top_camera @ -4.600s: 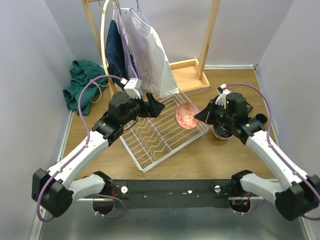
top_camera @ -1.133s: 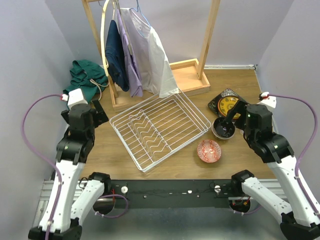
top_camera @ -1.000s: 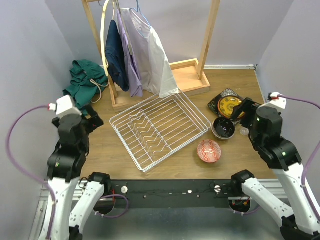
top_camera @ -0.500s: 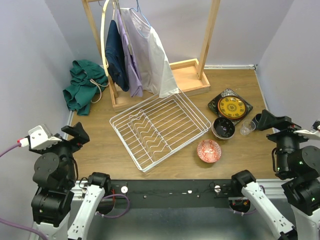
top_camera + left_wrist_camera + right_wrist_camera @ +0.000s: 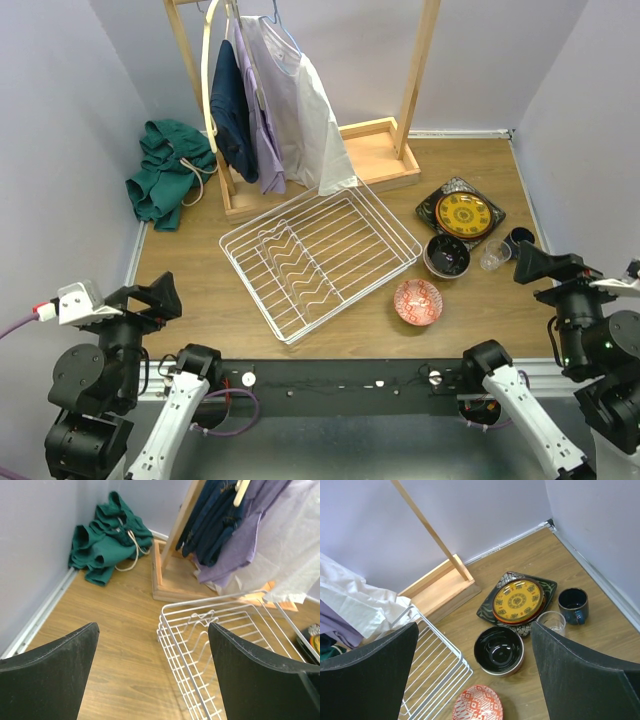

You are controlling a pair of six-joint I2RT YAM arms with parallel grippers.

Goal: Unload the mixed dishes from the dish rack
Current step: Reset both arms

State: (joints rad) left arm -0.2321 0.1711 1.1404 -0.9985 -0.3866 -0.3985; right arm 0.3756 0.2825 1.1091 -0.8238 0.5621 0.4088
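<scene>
On wood table (image 5: 200,285), rectangular wire rack (image 5: 255,294)

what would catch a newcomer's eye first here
The large white wire dish rack sits bare at the middle of the wooden table. To its right cluster dishes: a yellow patterned plate on a black square plate, a dark bowl, a red patterned dish. Behind, clothes hang on a wooden stand.

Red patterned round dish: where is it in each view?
Top external: red patterned round dish just off the near-right edge of the white wire dish rack.
Left wrist: not in it.
Right wrist: bottom edge, cut off, below the black bowl.
Shared landmark: the rack, in all three.
</scene>
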